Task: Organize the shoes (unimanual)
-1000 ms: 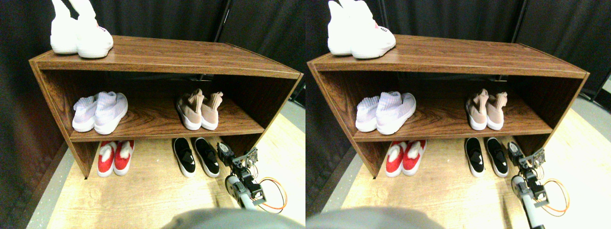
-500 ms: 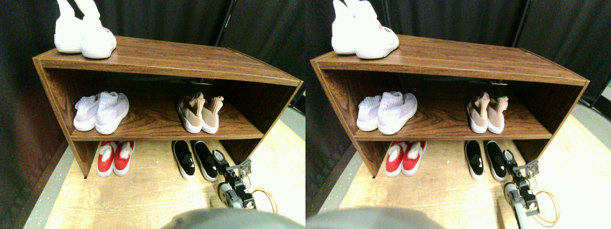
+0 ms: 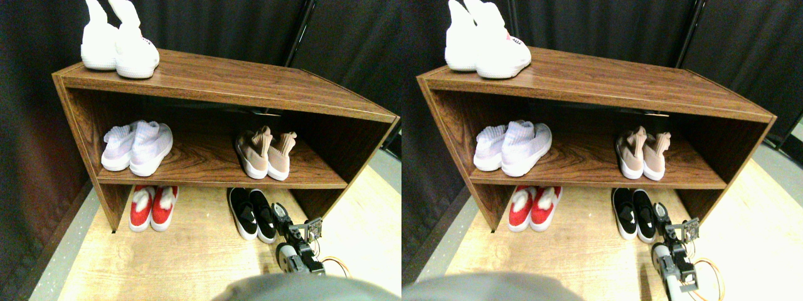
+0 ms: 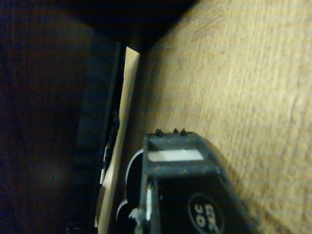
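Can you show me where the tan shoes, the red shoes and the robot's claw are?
Tan shoes [image 3: 263, 153]: stereo pair view, where the pair meets, middle shelf.
Red shoes [image 3: 154, 207]: stereo pair view, between the two, on the floor.
Gripper [image 3: 280, 213]: stereo pair view, its tip beside the black shoes [image 3: 251, 213].

Curtained lab: black drapes [image 3: 207, 25], shoe rack [image 3: 219, 78]

Overhead light is glaring off the all-white pair [image 3: 119, 51] at the left end of the shelf unit's top board [image 3: 251, 81], washing out their detail. The floor [image 3: 188, 263] is blowing out toward the right. Under the top board, shadow is darkening the back. Wide-angle distortion is bowing the shelf's edges. The wrist view is showing dim, soft, largely black.
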Controlling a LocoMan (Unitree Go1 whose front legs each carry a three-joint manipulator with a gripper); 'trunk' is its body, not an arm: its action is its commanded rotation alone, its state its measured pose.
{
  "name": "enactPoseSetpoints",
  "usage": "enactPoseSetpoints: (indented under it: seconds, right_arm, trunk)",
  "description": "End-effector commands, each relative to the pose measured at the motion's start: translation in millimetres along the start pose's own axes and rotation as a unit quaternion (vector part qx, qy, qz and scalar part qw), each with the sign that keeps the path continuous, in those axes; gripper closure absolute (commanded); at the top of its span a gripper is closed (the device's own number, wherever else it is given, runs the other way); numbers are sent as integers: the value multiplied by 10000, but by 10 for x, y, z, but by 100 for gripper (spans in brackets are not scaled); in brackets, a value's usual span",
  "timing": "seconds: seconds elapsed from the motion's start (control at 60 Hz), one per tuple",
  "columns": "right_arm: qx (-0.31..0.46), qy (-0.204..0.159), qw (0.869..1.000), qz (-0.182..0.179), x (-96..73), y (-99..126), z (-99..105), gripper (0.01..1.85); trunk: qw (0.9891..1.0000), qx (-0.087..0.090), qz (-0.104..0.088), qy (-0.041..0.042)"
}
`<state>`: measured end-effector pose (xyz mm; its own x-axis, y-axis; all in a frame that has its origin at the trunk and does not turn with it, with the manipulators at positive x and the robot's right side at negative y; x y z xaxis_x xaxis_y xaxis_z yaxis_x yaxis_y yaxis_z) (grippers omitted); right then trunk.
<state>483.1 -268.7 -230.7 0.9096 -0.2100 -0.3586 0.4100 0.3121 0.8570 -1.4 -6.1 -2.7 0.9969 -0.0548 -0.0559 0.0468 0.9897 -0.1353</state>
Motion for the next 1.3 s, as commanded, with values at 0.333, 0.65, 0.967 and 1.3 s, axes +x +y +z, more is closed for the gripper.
enactPoseSetpoints:
  seconds: [0.333,0.65,0.967,1.3]
  right_arm:
    - [-39,-103,9991,400,49,172,357,180]
    - [-692,-351,9925,949,-277,419,602,180]
    - [-762,-44,9863,1466,-874,492,653,180]
    - [-996,332,9710,2146,-1509,633,630,180]
  trunk:
    - [10000,-37,-28,-68]
    - [9995,58,-208,-209]
    - [9989,97,-282,-353]
    - [9977,123,-349,-572]
